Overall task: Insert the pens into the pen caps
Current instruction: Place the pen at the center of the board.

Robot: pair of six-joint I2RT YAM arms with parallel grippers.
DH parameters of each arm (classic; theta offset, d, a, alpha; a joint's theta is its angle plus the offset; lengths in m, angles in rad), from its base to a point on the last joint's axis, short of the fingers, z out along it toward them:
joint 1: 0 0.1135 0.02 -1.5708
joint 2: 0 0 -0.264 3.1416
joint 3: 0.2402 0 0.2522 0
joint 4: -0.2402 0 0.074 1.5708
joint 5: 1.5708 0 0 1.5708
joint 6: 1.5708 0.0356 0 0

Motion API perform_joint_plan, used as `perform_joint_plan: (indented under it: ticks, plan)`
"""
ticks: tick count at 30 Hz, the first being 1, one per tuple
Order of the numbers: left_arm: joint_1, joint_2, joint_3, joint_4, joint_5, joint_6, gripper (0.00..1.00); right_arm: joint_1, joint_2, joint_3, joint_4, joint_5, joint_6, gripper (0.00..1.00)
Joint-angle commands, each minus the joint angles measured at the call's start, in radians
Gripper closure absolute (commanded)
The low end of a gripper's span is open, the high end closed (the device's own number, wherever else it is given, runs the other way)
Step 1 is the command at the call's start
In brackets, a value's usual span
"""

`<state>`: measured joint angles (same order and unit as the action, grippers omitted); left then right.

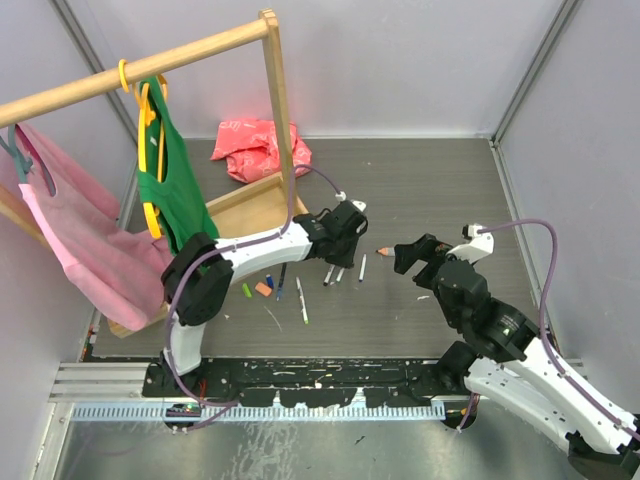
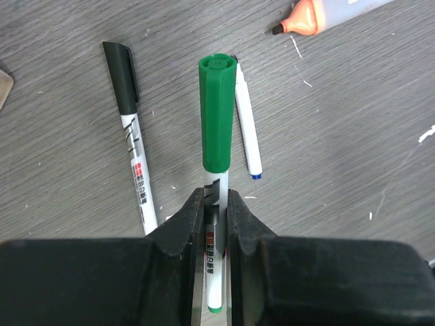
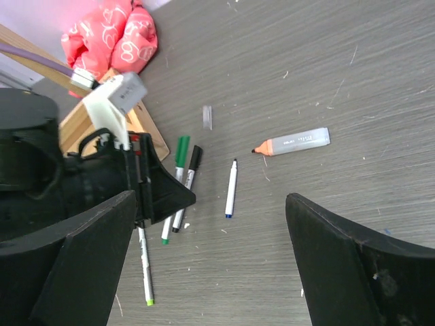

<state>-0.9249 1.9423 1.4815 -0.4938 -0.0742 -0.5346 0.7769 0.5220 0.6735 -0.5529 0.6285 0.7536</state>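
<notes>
- Left wrist view: the left claw clenches the white barrel of a green-capped pen.
- The right claw gapes wide, grasping nothing.
- A black-capped pen and a blue-tipped pen lie on the table; loose caps sit nearby.
- The pens look light, rigid and slippery, so they are best pinched mid-barrel, leaving the tip clear.

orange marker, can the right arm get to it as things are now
Probably yes. The orange marker lies by itself just ahead of the right gripper, which is open, and nothing lies between them. The left gripper, shut on the green pen, is off to one side and not in the way.
</notes>
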Motion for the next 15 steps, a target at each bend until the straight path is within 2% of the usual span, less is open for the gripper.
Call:
perform_joint_plan:
  ticks: [1,10,15]
  plan:
    - [-0.012,0.042,0.083,-0.041,-0.03,0.012,1.0,-0.002,-0.027,0.025,0.042,0.037,-0.028,0.04]
    - [-0.017,0.132,0.155,-0.09,-0.111,-0.001,1.0,-0.001,-0.025,0.021,0.041,0.034,-0.022,0.04]
    - [-0.018,0.172,0.189,-0.108,-0.105,-0.002,1.0,-0.002,-0.024,0.024,0.041,0.036,-0.026,0.04]
